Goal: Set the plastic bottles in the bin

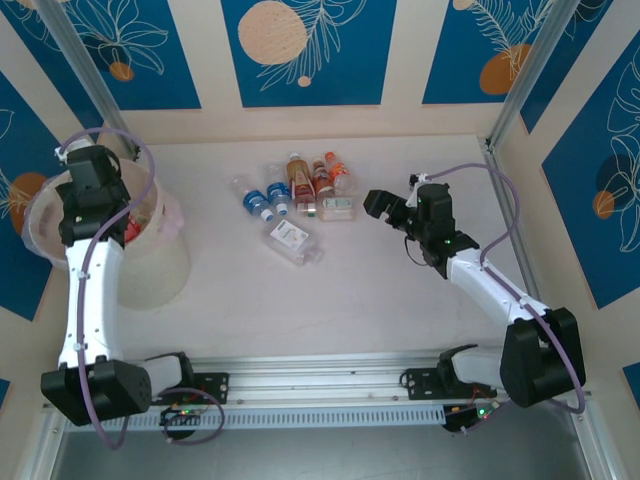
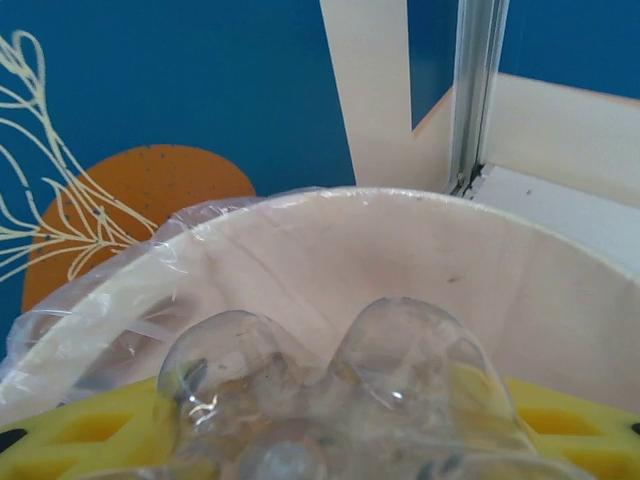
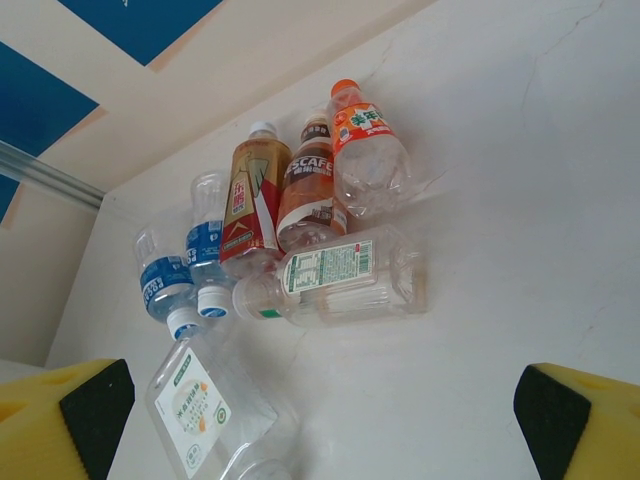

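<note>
Left claw (image 2: 320, 450) grips clear bottle (image 2: 400, 350) above bin (image 2: 400, 250); right claw (image 3: 325, 420) (jaws spread wide) faces bottles (image 3: 300, 220) lying on bench (image 3: 520, 200).

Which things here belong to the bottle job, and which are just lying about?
Job: plastic bottles; clear bottle held in the left end effector; bin.
Just there: patterned wall panels; metal frame posts; aluminium rail.

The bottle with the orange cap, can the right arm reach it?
Probably yes. The right gripper is open, and the orange-capped bottle lies at the edge of the pile, with bare table on the side the gripper comes from.
</note>
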